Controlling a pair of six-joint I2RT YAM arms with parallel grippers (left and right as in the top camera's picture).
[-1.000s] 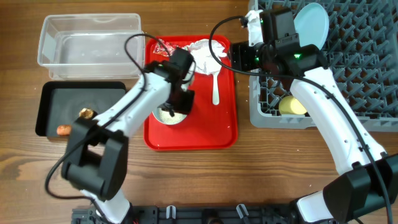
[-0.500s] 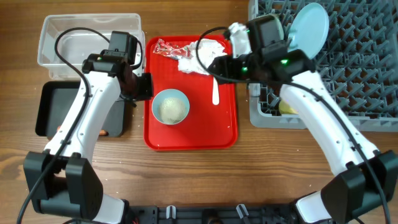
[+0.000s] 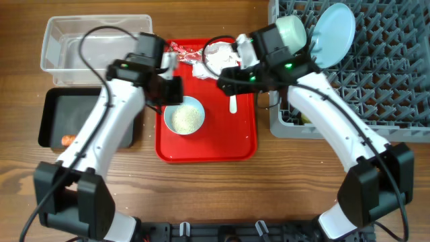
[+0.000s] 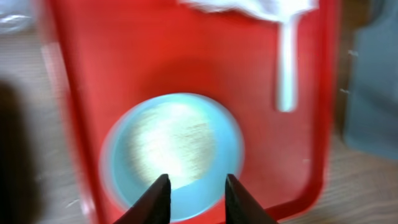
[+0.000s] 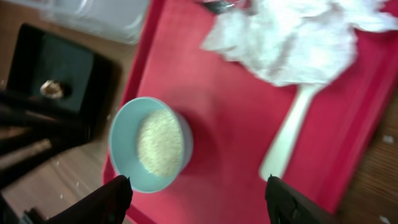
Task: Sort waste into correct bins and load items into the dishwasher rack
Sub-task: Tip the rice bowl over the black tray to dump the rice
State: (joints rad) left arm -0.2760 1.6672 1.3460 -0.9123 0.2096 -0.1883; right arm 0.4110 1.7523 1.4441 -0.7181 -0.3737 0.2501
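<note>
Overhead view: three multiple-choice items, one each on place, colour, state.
1. Where is the rice bowl?
A) on the red tray
B) in the rack
C) in the clear tub

2. What colour is the plate?
A) yellow
B) pale blue
C) black

3. The right end effector is:
A) shut on the spoon
B) shut on tissue
C) open, empty

Key: 1A, red surface shows all around it; 2B, clear from overhead; 3C, jaws wide apart, nothing between.

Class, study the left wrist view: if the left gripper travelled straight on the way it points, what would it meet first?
The left gripper would probably meet the rice-filled bowl first, at its near rim; depth is unclear.
</note>
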